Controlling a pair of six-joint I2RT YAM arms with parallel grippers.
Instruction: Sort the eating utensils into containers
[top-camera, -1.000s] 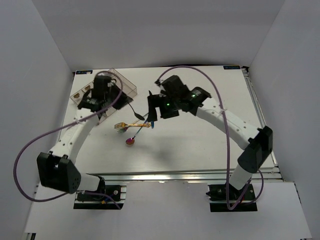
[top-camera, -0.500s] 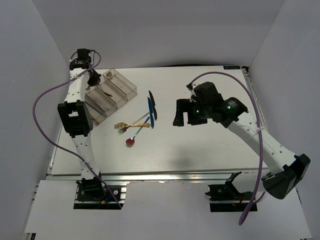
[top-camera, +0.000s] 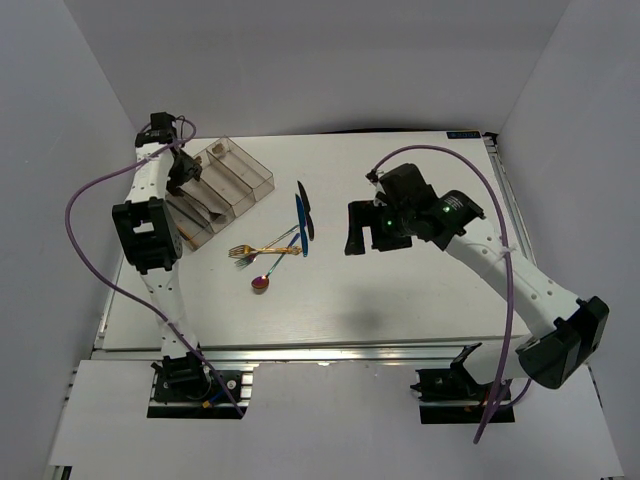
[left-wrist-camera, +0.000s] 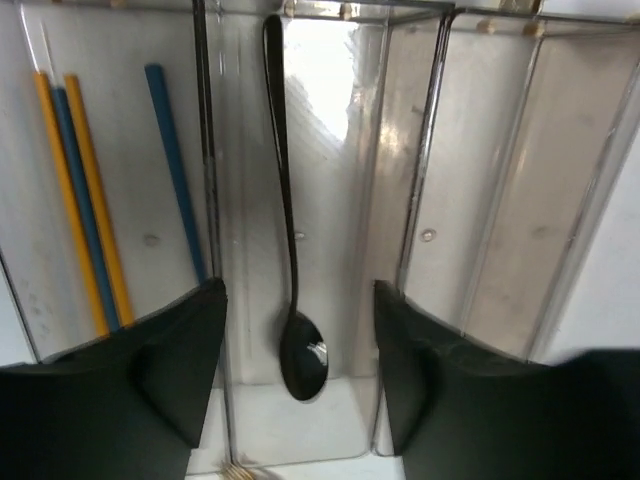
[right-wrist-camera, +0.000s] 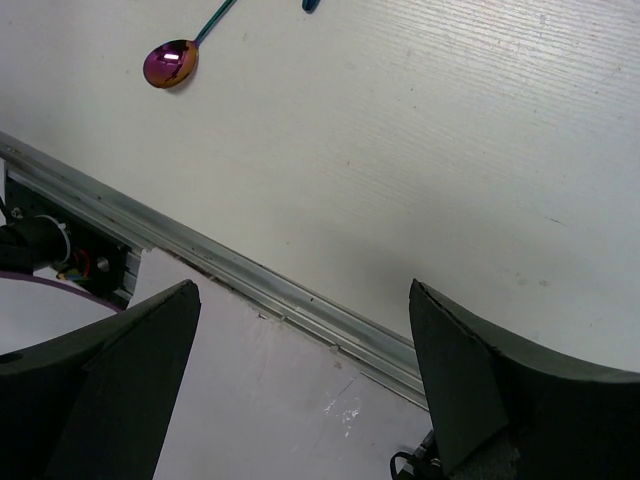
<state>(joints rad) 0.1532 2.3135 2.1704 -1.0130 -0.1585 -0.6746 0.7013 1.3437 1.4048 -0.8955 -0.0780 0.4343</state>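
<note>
Clear plastic, glossy and lightly scuffed: the walls of the organiser tray (left-wrist-camera: 432, 150) throw back light around a black spoon (left-wrist-camera: 288, 240) polished to a mirror shine, next to matt yellow and blue chopsticks (left-wrist-camera: 85, 200). Under my right gripper (right-wrist-camera: 302, 300), the white desk (right-wrist-camera: 450, 150) looks matt and faintly grained. Its near rail (right-wrist-camera: 250, 285) is brushed metal, and the iridescent spoon (right-wrist-camera: 172, 62) gleams like metal.
</note>
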